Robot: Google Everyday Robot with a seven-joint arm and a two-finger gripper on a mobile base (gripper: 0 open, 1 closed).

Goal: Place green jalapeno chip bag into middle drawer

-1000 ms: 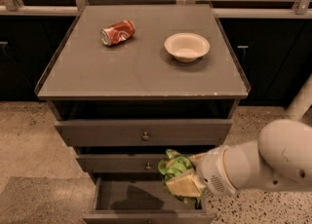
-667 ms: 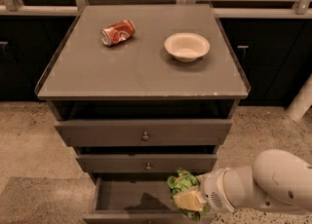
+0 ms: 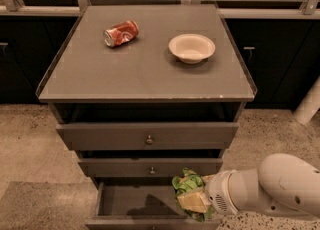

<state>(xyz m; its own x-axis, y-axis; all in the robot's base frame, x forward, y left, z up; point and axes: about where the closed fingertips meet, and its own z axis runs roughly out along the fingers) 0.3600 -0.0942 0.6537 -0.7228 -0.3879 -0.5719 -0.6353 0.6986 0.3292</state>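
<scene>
Gripper: two-finger gripper on a white, rounded plastic arm, low and forward of the worktop's front edge, right of centre; fingers closed on the bag and largely wrapped in its foil.
Bag: crumpled, shiny green foil jalapeno chip bag with a yellow-orange patch, held over the right side of the lowest drawer.
Worktop: flat matte grey slab with a thin raised lip.
Middle drawer: grey panel with a small round knob, open only a crack.
Lowest drawer: grey box, pulled well out, smooth floor bare.
Risk, wrong drawer: released here, the bag likely lands in the lowest drawer.
Risk, entry: the middle gap looks too narrow; springy foil could catch on the panel.
Risk, slip: slick foil may slide from the grip.
Can: dented red aluminium soda can, on its side toward the rear left corner.
Bowl: shallow round white bowl, toward the rear right corner.
</scene>
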